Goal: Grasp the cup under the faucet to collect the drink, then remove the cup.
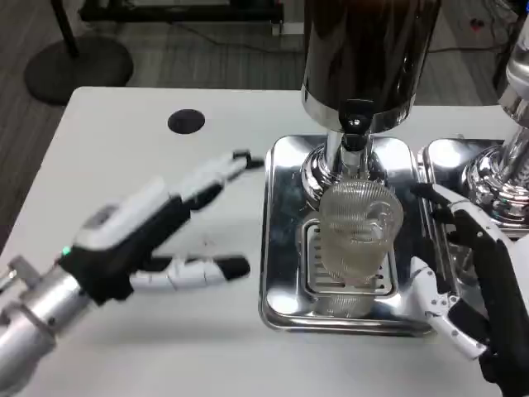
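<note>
The left hand (165, 236) hangs over the white table (124, 149) well to the left of the drip tray (277, 240), its fingers spread wide and holding nothing. The upper fingers reach toward the tray's left rim and stop just short of it, while a lower finger with a black tip points the same way, further from the tray. Its silver forearm (33, 318) runs off toward the lower left corner. Behind that hand, to the tray's upper left, a round black hole (186, 121) sits in the tabletop.

The tray is a shiny steel square with a slotted grate (314, 248) in its middle. On that grate stands the cup (357, 236), clear and ribbed, upright, right under the black faucet (356, 116) of the big dark dispenser (368, 50) that rises from the tray's back edge on a chrome stem (335, 161). I cannot tell whether there is any drink in the cup.

To the right of the tray, the right hand (475, 273) is near the cup's right side but apart from it. Its dark fingers are open: one stretches in over the tray's right rim toward the cup, a white one curls low by the tray's front right corner. It grips nothing. Behind it, just past the tray's right rim, a second chrome base (496, 178) stands on its own tray (446, 157).
</note>
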